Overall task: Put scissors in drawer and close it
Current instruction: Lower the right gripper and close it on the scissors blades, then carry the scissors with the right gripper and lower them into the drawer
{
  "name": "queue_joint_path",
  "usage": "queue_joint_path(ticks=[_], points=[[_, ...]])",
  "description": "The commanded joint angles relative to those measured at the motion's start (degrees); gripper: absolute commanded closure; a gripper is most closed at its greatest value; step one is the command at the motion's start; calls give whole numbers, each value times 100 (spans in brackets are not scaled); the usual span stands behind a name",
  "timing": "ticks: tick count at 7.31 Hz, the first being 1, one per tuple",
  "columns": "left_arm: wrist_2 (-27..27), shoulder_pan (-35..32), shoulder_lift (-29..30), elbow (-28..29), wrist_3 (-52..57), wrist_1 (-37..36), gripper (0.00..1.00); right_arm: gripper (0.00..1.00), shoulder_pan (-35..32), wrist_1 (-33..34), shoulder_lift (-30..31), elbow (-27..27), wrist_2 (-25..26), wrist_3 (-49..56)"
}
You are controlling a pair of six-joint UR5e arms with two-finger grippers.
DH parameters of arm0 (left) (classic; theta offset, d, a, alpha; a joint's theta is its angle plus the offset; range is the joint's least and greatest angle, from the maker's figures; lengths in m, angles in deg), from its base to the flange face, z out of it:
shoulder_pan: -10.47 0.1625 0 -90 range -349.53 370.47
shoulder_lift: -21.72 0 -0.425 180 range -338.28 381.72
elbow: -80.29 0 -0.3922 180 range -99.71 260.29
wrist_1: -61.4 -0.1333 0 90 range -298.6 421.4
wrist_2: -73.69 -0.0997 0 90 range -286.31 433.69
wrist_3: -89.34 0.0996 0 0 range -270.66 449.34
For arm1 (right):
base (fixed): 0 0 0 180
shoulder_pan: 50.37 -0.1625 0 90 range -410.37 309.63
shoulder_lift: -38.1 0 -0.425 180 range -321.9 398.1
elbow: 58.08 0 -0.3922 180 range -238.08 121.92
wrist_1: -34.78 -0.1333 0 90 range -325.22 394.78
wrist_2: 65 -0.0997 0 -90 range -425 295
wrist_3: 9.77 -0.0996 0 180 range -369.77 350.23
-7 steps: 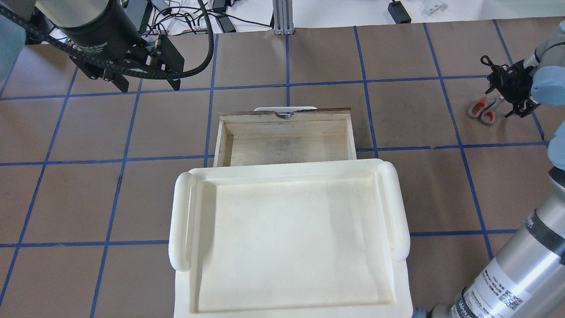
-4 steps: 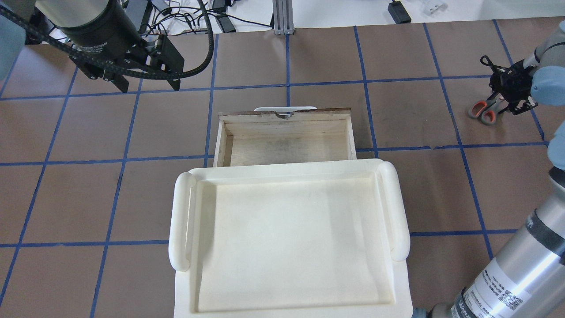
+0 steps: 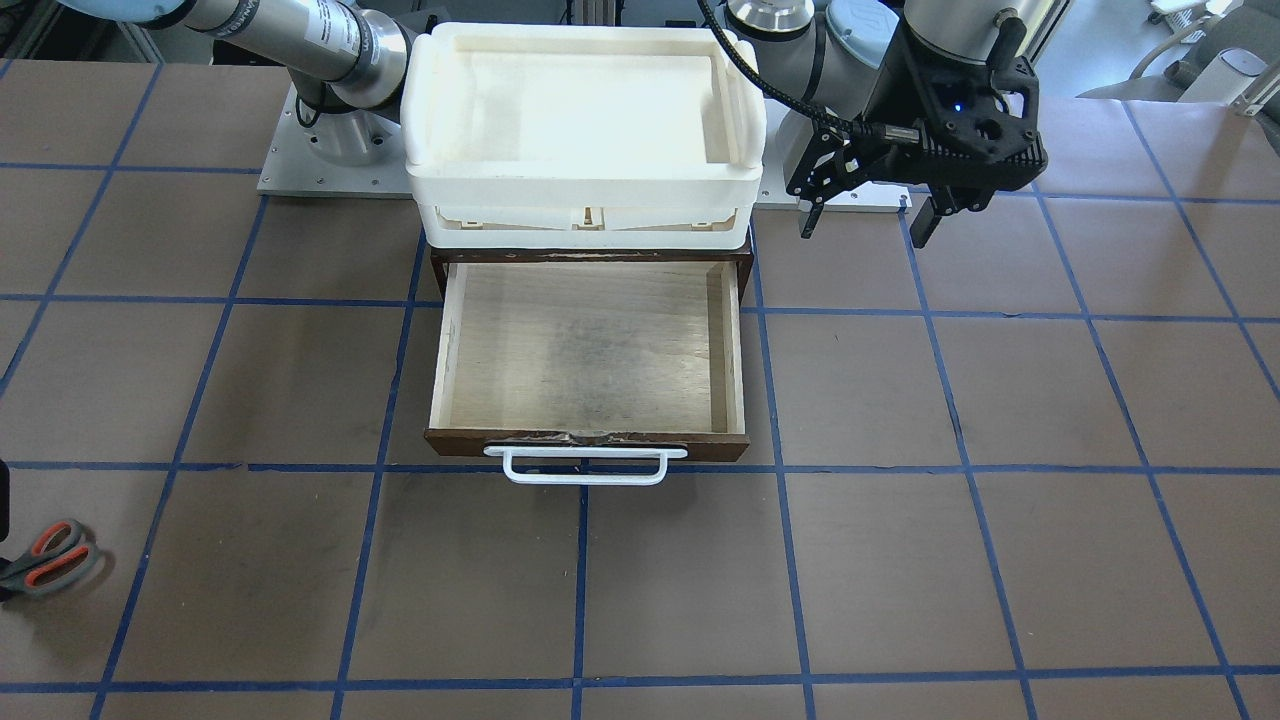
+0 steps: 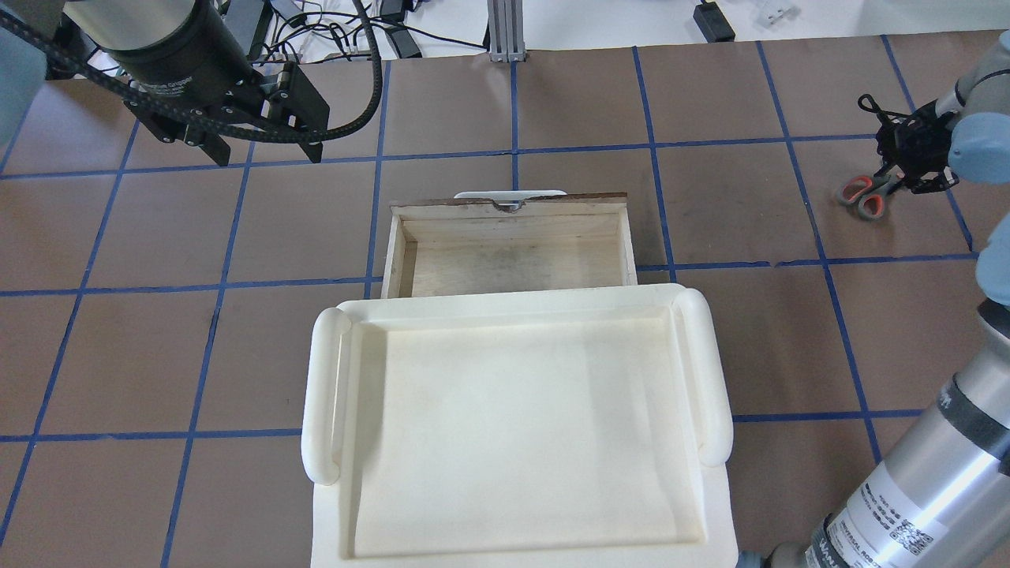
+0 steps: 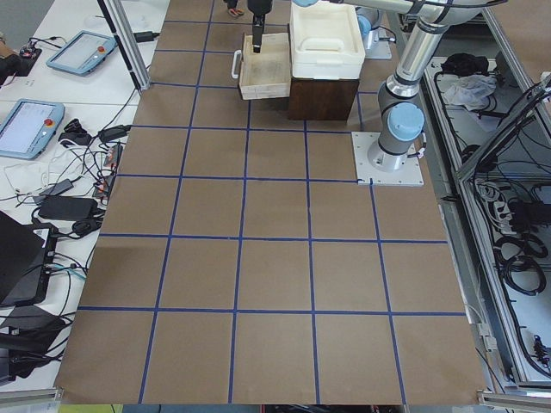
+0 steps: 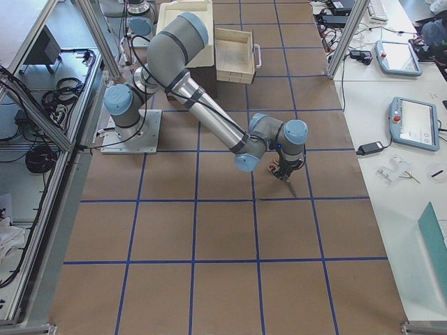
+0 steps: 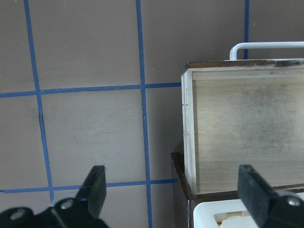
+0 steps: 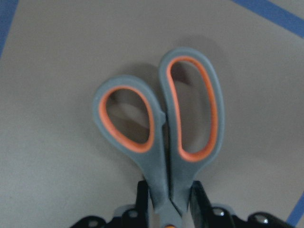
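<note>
The scissors (image 4: 862, 197), grey handles lined in orange, lie at the table's far right, and they also show at the left edge of the front view (image 3: 50, 560). My right gripper (image 4: 907, 170) is shut on them: in its wrist view both fingers (image 8: 199, 202) press the neck below the handles (image 8: 161, 128). I cannot tell whether they are off the table. The drawer (image 4: 513, 256) stands pulled open and empty, its white handle (image 3: 585, 468) on the far side from me. My left gripper (image 4: 267, 154) hangs open and empty, left of the drawer (image 7: 247, 128).
A white plastic tray (image 4: 323, 394) sits on top of the brown cabinet (image 3: 590, 262) that holds the drawer. The table is brown with a grid of blue tape. Cables and tablets lie beyond the far edge.
My right gripper's fingers were spread around the scissors one second ago and have closed on them. The scissors have shifted slightly towards the far edge. The left arm has not moved.
</note>
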Motion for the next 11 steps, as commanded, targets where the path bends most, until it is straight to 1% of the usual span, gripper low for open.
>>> queue_joint_path(ticks=[1, 2, 3, 4, 5, 6, 8, 9, 11], points=[[-5, 0, 0, 0, 5, -8, 0, 100, -122, -115, 310, -55, 107, -53], [3, 0, -9, 0, -4, 0, 0, 100, -367, -290, 573, -56, 160, -106], [-5, 0, 0, -9, -4, 0, 0, 100, -613, -805, 1011, -56, 361, -324], [-5, 0, 0, -9, 5, 0, 0, 100, -920, -1463, 1389, -56, 432, -814], [-5, 0, 0, -9, 14, 0, 0, 100, -1306, -1974, 1671, -38, 476, -1158], [-5, 0, 0, 0, 14, -8, 0, 100, -1649, -2179, 1883, -12, 451, -1883], [-40, 0, -18, 0, 14, 0, 0, 100, -2483, -2828, 2340, -3, 380, -3071], [-40, 0, -26, -9, 14, 0, 0, 100, -2897, -3067, 2412, 6, 311, -3678], [-49, 0, -26, -9, 14, 9, 0, 100, -3880, -3026, 2413, 6, 231, -5520]])
